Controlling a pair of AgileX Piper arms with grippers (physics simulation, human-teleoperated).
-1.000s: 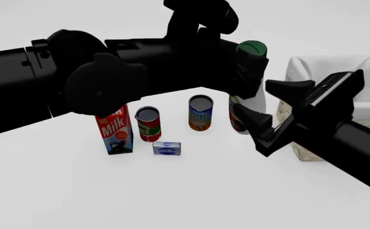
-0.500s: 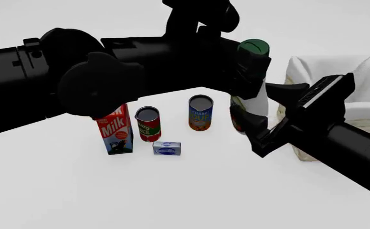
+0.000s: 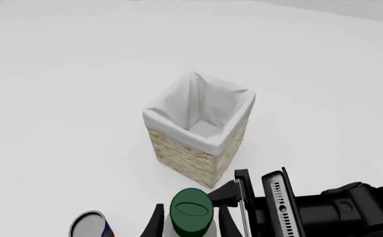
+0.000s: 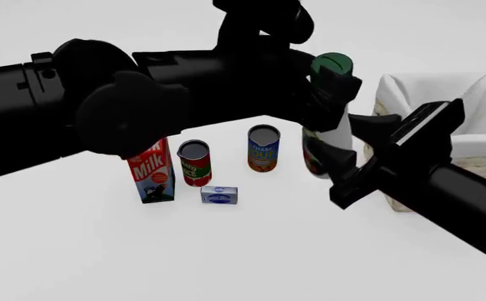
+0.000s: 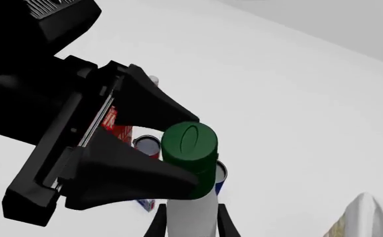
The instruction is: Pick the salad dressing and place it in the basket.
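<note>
Two arms were in frame at inspection. I found the left gripper [image 4: 330, 88] closed on the neck of the dressing [image 4: 333, 125], its fingers [image 5: 135, 143] pressing either side just under the green cap [image 5: 189, 143]. In the front view the bottle stood upright between the cans and the basket [image 4: 431, 94]. Its base was raised off the table [image 4: 226, 251], partly hidden by the right arm.

The right gripper [image 4: 368, 144] was closed on the bottle's body from the basket side, one finger on either side of it. It held the bottle below the left gripper, as the bottle was passed to it.

The basket stood well apart to the right. The left wrist view showed its white lining [image 3: 201, 106] with nothing inside. The milk carton [image 4: 150, 172], the red can [image 4: 195, 164], the blue can [image 4: 264, 149] and the small box [image 4: 219, 195] stood undisturbed on the left.

Assessment: I judged the bottle to be picked and in handover from the left gripper to the right, which was roughly midway through the job. Outstanding items were the carry over the basket rim, the lowering and the release. The right arm was there to take the bottle to the basket, so I noted that the left gripper was to let go and draw back.
</note>
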